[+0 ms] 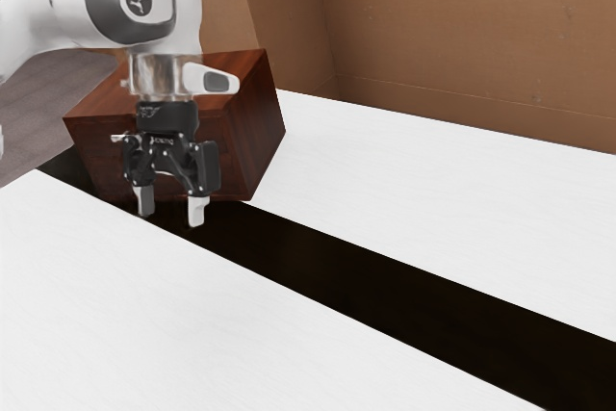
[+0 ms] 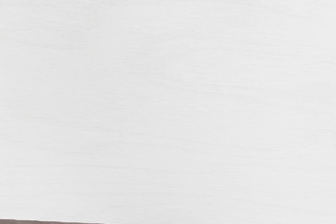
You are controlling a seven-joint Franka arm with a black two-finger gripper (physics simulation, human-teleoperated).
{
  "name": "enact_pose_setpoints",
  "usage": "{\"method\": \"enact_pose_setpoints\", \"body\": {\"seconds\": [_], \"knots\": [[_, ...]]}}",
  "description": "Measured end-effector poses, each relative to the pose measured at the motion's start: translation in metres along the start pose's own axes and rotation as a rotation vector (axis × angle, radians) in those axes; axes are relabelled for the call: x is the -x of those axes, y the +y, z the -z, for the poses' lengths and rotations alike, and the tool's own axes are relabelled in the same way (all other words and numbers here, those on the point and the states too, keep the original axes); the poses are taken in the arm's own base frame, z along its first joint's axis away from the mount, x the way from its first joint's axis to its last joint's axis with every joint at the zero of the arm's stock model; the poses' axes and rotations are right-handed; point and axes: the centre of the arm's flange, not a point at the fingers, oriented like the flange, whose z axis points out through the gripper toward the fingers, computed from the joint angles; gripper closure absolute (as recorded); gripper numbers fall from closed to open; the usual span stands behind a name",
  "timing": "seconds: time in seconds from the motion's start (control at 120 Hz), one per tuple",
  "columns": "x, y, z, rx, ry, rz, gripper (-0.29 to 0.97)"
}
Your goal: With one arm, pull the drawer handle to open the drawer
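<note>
A dark reddish wooden drawer box [image 1: 245,108] sits on the white table at the exterior view's upper left. My gripper [image 1: 170,206] hangs in front of its near face, fingers pointing down and standing apart with nothing between them. Only the handle's pale left end shows, just left of the gripper; the hand and arm cover part of the box's front. The wrist view looks down on white table surface [image 2: 168,93], with a thin dark strip [image 2: 21,221] at one edge.
A wide black gap [image 1: 404,286] runs diagonally between two white table slabs [image 1: 462,170], from under the box toward the exterior view's lower right. Brown walls [image 1: 462,16] stand behind the table.
</note>
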Motion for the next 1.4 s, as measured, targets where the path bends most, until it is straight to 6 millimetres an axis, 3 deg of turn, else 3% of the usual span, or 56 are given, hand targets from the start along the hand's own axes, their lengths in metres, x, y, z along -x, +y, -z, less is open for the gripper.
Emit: {"method": "enact_pose_setpoints", "body": {"seconds": [0.183, 0.333, 0.475, 0.6, 0.683, 0.758, 0.867, 1.05, 1.275, 1.4], "knots": [[-0.016, -0.004, 0.022, 0.008, 0.203, -0.026, 0.00], [0.045, 0.009, 0.103, -0.040, 0.531, -0.138, 0.00], [0.051, 0.009, 0.127, -0.182, 0.666, -0.319, 0.00], [0.026, -0.032, 0.107, -0.300, 0.596, -0.394, 0.00], [0.003, -0.058, 0.073, -0.322, 0.525, -0.470, 0.00], [-0.002, -0.074, 0.051, -0.337, 0.501, -0.545, 0.00], [-0.003, -0.107, 0.043, -0.353, 0.525, -0.621, 0.00], [-0.018, -0.185, 0.027, -0.336, 0.569, -0.709, 0.00], [-0.054, -0.202, 0.035, -0.394, 0.610, -0.923, 0.00], [-0.057, -0.220, 0.034, -0.441, 0.566, -0.978, 0.00]]}}
